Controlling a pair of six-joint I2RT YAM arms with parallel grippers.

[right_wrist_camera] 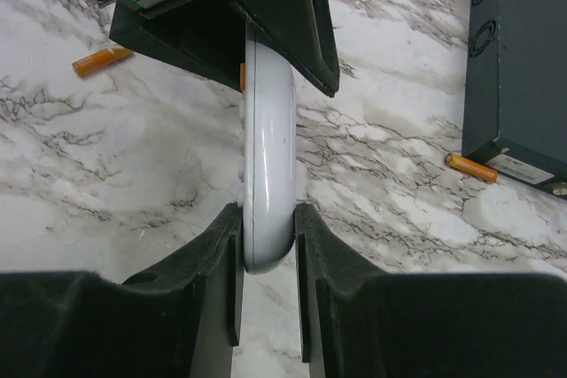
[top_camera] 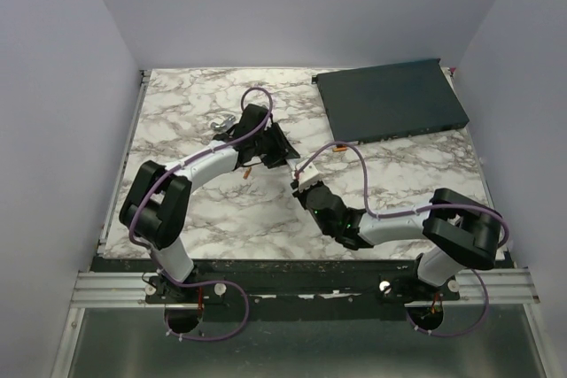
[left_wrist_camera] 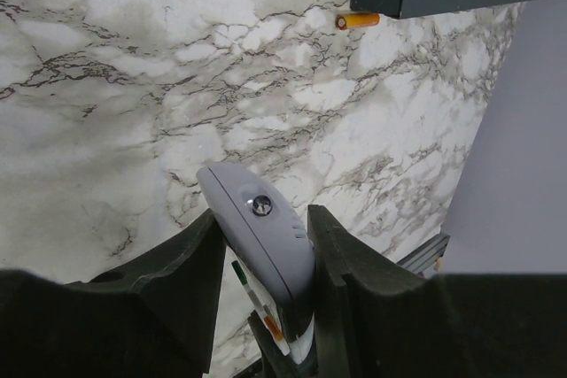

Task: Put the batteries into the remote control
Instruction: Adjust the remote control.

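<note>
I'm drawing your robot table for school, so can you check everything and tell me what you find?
Surface: marble table, veined white and grey.
Job's things: remote control held between both grippers; first battery loose on the marble; second battery beside the dark box.
Clutter: dark box; small grey piece.
Grippers: left gripper and right gripper each shut on the remote control.
Cables: purple cables along both arms.
Surroundings: pale walls; metal rail at near edge.

A large dark flat rectangular box (top_camera: 390,99) lies at two o'clock on the grey-veined white marble table (top_camera: 182,95); a tiny pale-grey plastic piece (top_camera: 221,121) lies at eleven.
</note>
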